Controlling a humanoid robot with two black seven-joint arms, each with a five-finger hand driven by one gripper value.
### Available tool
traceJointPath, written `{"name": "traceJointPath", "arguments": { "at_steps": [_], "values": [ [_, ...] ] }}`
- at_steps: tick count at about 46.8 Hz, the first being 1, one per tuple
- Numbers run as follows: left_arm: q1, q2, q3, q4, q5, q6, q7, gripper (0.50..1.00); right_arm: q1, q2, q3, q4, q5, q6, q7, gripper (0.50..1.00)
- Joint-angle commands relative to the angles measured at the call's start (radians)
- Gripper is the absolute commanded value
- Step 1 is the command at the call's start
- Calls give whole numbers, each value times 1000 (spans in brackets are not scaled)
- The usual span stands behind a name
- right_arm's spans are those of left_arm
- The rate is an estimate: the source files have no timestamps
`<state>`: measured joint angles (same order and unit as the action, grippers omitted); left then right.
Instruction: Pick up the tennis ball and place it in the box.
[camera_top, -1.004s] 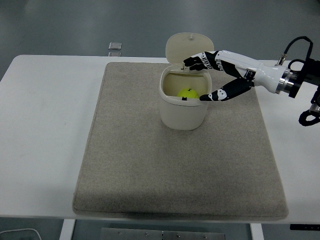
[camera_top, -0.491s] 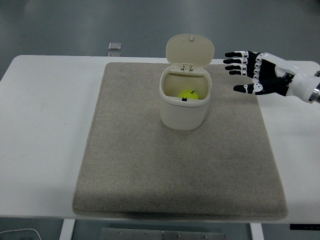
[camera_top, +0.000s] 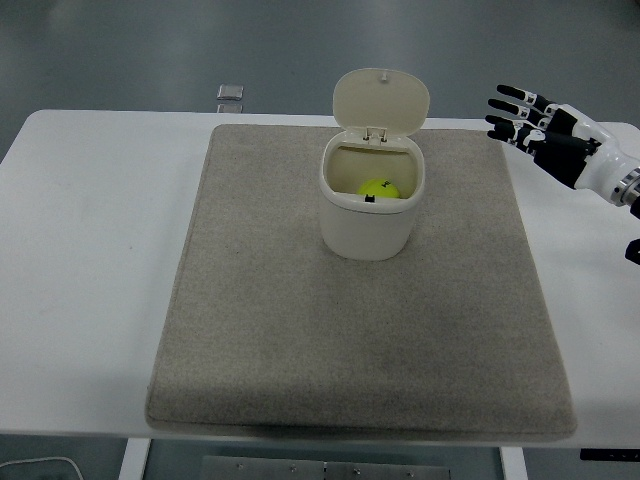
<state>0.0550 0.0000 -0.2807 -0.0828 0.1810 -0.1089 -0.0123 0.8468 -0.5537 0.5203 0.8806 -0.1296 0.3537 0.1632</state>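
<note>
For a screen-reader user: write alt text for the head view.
A tennis ball lies inside a cream box with its hinged lid up, on a grey mat on a white table. The right hand, fingers spread and empty, hovers at the right edge.

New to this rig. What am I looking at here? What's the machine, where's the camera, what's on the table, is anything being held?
This is a humanoid robot with two arms, each ending in a five-fingered hand. The single picture comes from a camera high on the robot's side, looking forward and down, so the white table has its near edge at the bottom.

Only the right robot hand shows, at the right edge, above the table's far right part. Its fingers are spread and it holds nothing. The left arm is out of view.

A grey mat covers the middle of the table. On it stands a cream box with its hinged lid tipped up and open. A yellow-green tennis ball lies inside the box, so the placing looks done. A small grey object sits at the table's far edge; I cannot tell what it is.
</note>
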Motion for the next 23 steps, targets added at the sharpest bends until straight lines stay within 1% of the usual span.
{"name": "traceJointPath", "arguments": {
  "at_steps": [1, 4, 8, 16, 23],
  "values": [
    [0, 0, 0, 0, 0, 0, 0, 992, 0, 9, 0, -17, 77, -18, -37, 907],
    [0, 0, 0, 0, 0, 0, 0, 992, 1, 17, 1, -23, 136, -48, -60, 907],
    [0, 0, 0, 0, 0, 0, 0, 992, 1, 35, 1, -38, 198, -71, -68, 907],
    [0, 0, 0, 0, 0, 0, 0, 992, 1, 70, 1, -52, 286, -82, -68, 907],
    [0, 0, 0, 0, 0, 0, 0, 992, 3, 83, 1, -66, 323, -73, -70, 907]
  ]
}}
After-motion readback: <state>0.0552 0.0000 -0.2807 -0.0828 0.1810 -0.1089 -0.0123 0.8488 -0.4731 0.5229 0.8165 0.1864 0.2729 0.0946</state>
